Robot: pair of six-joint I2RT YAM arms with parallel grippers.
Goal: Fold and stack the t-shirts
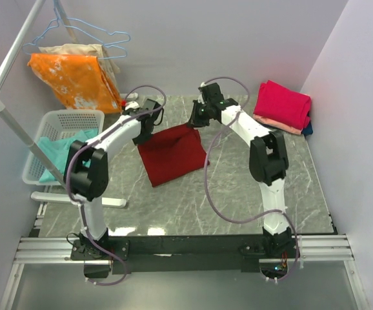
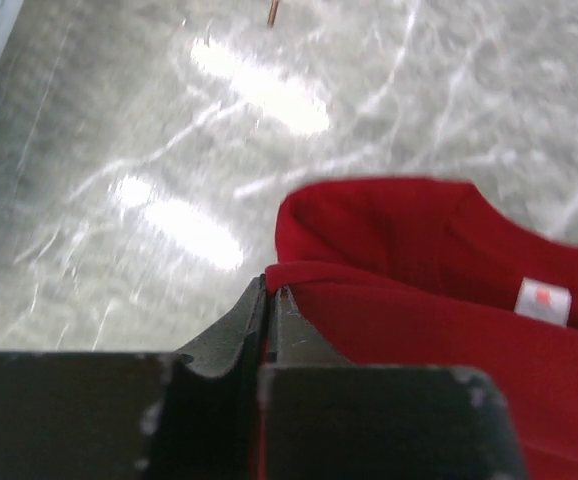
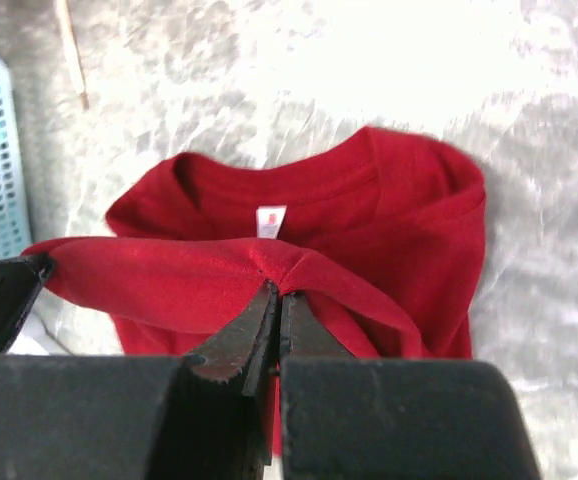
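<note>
A dark red t-shirt (image 1: 172,154) lies folded on the marble table at the centre back. My left gripper (image 1: 145,132) is shut on its far left corner; in the left wrist view the shirt (image 2: 439,310) is pinched between my closed fingers (image 2: 231,330). My right gripper (image 1: 195,121) is shut on the far right corner; in the right wrist view the shirt's edge (image 3: 169,275) is raised in my fingers (image 3: 231,340), above the collar and white label (image 3: 271,221). A stack of folded shirts, bright pink (image 1: 282,104) on top of peach and dark blue, sits at the back right.
A white basket (image 1: 56,145) holding teal cloth (image 1: 56,154) stands at the left table edge. An orange patterned cloth (image 1: 77,79) hangs from a rack with hangers at the back left. Purple walls close in on both sides.
</note>
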